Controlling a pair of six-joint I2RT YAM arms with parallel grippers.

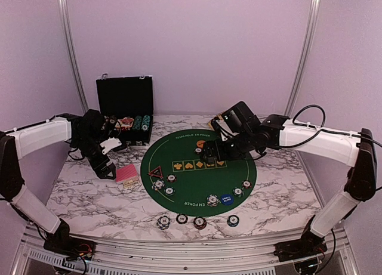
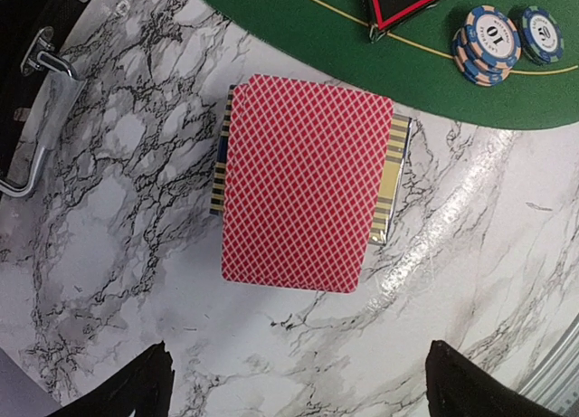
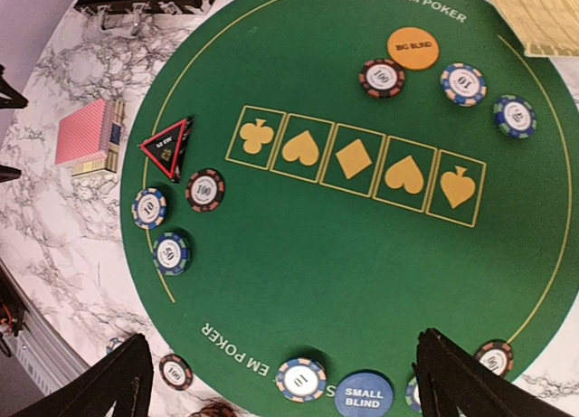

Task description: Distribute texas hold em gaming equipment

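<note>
Your left gripper (image 2: pixel 298 385) is hanging over the deck (image 2: pixel 308 191), its jaws standing wide apart and holding nothing. The deck is lying red back up on the marble surface (image 2: pixel 136 209), just off the left edge of the mat (image 2: pixel 298 19), and it is sitting on what looks like a striped box (image 2: pixel 395 186) that shows along both long sides. Your right gripper (image 3: pixel 276 372) is hovering above the middle of the mat, jaws also spread and empty.

Expect the cards to be light, thin and slick. A pinch from above is likely to shear the top ones sideways, so you are better off closing on the two long edges, low enough to catch the whole stack yet clear of the box. I cannot tell how thick the deck is.

On the mat, the marker (image 3: pixel 167 147) is resting at the left rim, nearest the deck, and chips (image 3: pixel 205 190) are sitting in short stacks around the border. They are stiff and small, and they are likely to topple if nudged, so be gripping them across the rim.
</note>
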